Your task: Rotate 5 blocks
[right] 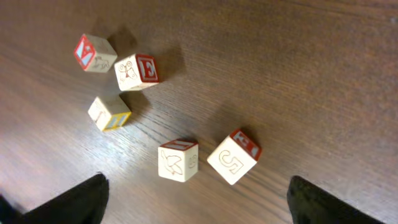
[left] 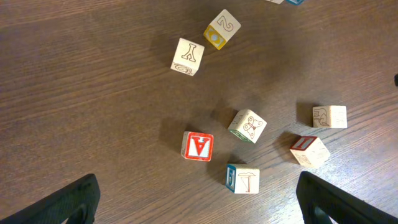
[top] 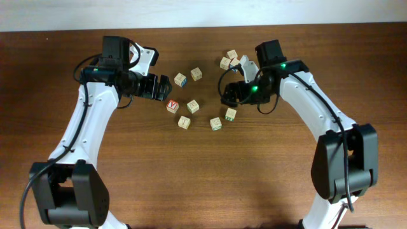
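blocks (top: 193, 105): about ten lay loose mid-bench (top: 254, 184), red-lettered block (top: 172, 106) nearest left arm | left jaws: open, empty | right jaws: open, empty, near the cluster's right side | progress: none gripped; finished rotations unreadable

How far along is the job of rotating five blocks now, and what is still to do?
Done: nothing I can confirm. The wooden blocks lie scattered on the table, and their pose alone does not show which were turned. In hand: nothing. The left gripper is open near the red letter block, and the right gripper is open and empty too. Left: possibly all five rotations.
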